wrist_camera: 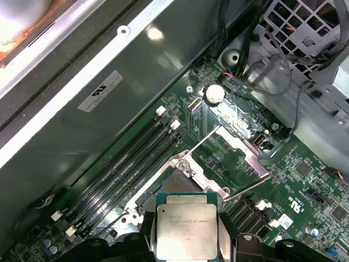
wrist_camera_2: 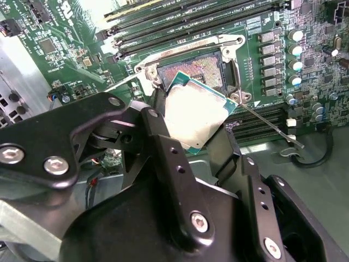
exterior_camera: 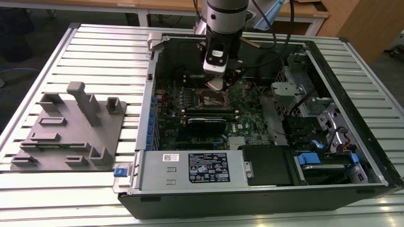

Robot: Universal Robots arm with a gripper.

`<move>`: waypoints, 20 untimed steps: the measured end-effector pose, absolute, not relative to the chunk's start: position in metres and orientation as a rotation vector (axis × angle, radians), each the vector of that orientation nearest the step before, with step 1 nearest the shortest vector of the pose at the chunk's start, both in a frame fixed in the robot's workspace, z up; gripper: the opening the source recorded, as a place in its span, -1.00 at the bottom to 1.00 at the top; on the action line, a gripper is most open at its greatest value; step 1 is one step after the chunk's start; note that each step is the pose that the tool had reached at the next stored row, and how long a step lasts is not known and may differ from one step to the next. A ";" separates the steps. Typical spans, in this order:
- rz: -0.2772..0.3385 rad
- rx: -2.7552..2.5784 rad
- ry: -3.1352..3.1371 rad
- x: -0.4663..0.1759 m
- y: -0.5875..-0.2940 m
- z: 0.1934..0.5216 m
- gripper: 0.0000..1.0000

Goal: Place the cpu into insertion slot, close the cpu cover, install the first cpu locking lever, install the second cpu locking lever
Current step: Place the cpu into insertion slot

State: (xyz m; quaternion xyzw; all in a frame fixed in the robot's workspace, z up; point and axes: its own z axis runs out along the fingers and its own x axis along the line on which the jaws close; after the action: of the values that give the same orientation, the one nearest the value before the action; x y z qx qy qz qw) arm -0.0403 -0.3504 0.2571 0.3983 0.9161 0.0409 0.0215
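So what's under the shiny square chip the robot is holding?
Below the cpu, held in the gripper, sits the open insertion slot on the green circuit board. Part of the slot shows; the chip and gripper cover the rest.

My work sits on a pale, ribbed metal tabletop point(exterior_camera: 94, 47) whose slats run across the exterior view and catch a soft, even light. Beyond it at twelve o'clock stands a wooden desk point(exterior_camera: 164, 6) on white legs. At one o'clock there is a wooden panel point(exterior_camera: 366, 23) and, at eleven, dark floor point(exterior_camera: 31, 28).
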 end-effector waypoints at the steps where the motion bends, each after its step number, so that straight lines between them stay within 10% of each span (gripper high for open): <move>1: 0.127 1.234 2.839 -0.040 -0.350 0.257 0.08; 20: 0.124 1.344 2.786 -0.040 -0.350 0.257 0.08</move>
State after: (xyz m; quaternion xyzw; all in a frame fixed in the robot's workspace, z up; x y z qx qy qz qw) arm -0.0403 -0.3504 0.2571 0.4341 0.8997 0.0400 0.0231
